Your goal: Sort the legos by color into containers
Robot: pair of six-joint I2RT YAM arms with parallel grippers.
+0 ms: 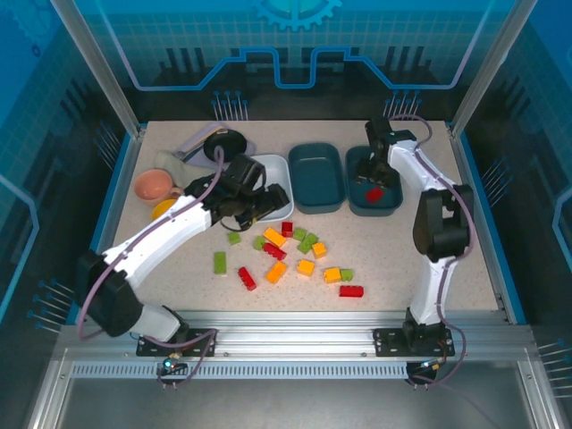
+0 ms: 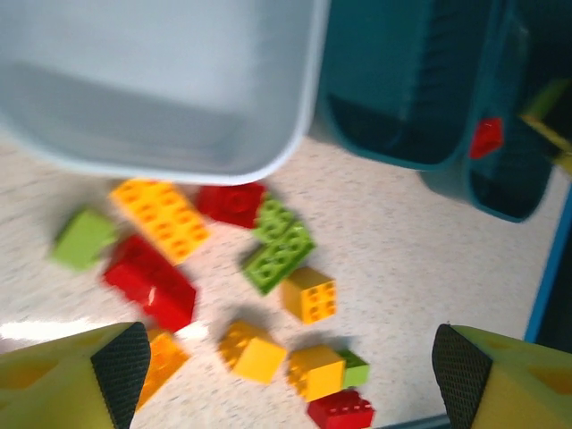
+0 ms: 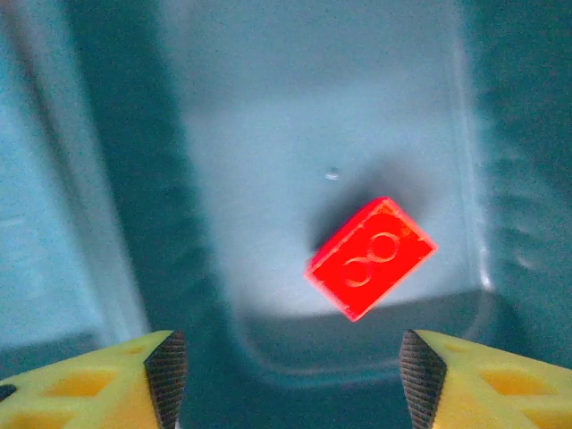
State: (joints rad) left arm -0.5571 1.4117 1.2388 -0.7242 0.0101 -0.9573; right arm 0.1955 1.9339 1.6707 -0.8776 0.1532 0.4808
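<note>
Over rt teal tray [image 3: 286, 116], R jaws wide, brick [image 3: 371, 259] near wall

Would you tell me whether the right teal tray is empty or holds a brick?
Not empty. One red brick is inside the right teal tray, below the open right gripper.

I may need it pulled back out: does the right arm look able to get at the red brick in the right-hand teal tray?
Probably yes. The right pincer hangs open above the red brick, which lies alone on the floor of the teal tray, with nothing between them.
</note>
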